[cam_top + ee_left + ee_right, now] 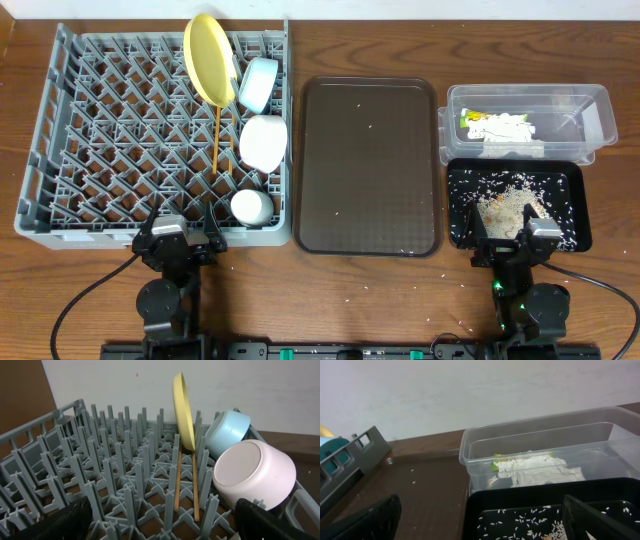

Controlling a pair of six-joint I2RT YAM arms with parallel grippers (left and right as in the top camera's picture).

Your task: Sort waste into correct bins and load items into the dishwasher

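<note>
The grey dish rack (100, 130) holds the upright yellow plate (208, 58), light blue bowl (258, 84), white bowl (264, 142), small white cup (251, 206) and wooden chopsticks (216, 135). The left wrist view shows the plate (183, 410), both bowls (227, 432) (252, 475) and the chopsticks (178, 477). The clear tub (590, 105) holds white paper (505, 128) and the green-and-orange wrapper (472, 117). The black tray (575, 215) holds rice scraps (505, 200). My left gripper (178, 242) is open and empty at the rack's near edge. My right gripper (512, 240) is open and empty over the black tray's near edge.
A large dark brown serving tray (368, 165) lies between the rack and the bins, with a few stray rice grains on it. More grains lie on the table near the right arm's base (450, 320). A wall stands behind the table.
</note>
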